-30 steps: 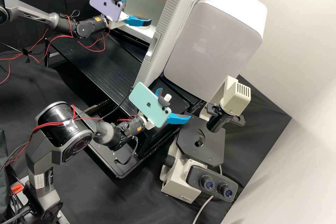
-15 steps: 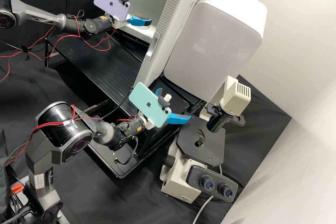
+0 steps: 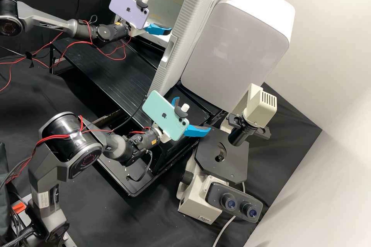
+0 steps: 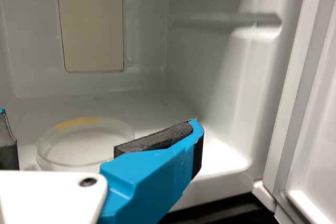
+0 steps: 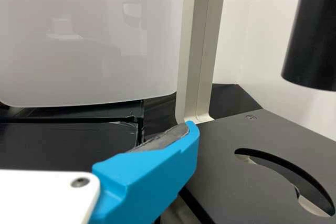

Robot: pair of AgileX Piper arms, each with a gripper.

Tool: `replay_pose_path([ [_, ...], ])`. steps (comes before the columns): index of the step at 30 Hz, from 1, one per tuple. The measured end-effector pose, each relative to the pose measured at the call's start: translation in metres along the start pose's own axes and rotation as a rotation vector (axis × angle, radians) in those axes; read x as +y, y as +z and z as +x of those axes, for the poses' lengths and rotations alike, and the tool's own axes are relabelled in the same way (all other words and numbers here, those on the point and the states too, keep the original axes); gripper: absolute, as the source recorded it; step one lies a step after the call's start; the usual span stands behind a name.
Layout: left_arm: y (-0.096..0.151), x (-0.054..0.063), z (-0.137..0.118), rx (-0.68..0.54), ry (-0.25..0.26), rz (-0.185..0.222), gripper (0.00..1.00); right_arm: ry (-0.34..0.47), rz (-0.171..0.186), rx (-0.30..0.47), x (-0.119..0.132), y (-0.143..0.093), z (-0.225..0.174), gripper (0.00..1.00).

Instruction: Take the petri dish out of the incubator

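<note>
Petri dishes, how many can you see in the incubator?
1. The petri dish sits on the incubator floor, in front of the left gripper; others may be hidden beyond the view.

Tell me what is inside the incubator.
A clear petri dish with a yellow mark lies on the incubator floor, a beige panel on the back wall. The left pincer, open, has one blue finger covering part of the dish's rim.

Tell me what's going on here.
The left gripper is at the mouth of the open incubator. Its jaws are open and lined up with the petri dish, which lies on the incubator floor and is not yet gripped. The right gripper hangs beside the microscope stage.
</note>
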Motion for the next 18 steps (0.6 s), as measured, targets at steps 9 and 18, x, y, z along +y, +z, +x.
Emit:
replay_pose_path([
  [9,-0.002,-0.014,0.004,0.019,-0.034,0.011,1.00,0.000,0.000,0.000,0.000,0.000,0.000,1.00],
  [18,-0.003,-0.015,0.004,0.029,-0.046,0.026,1.00,0.000,0.000,0.000,0.000,0.000,0.000,1.00],
])
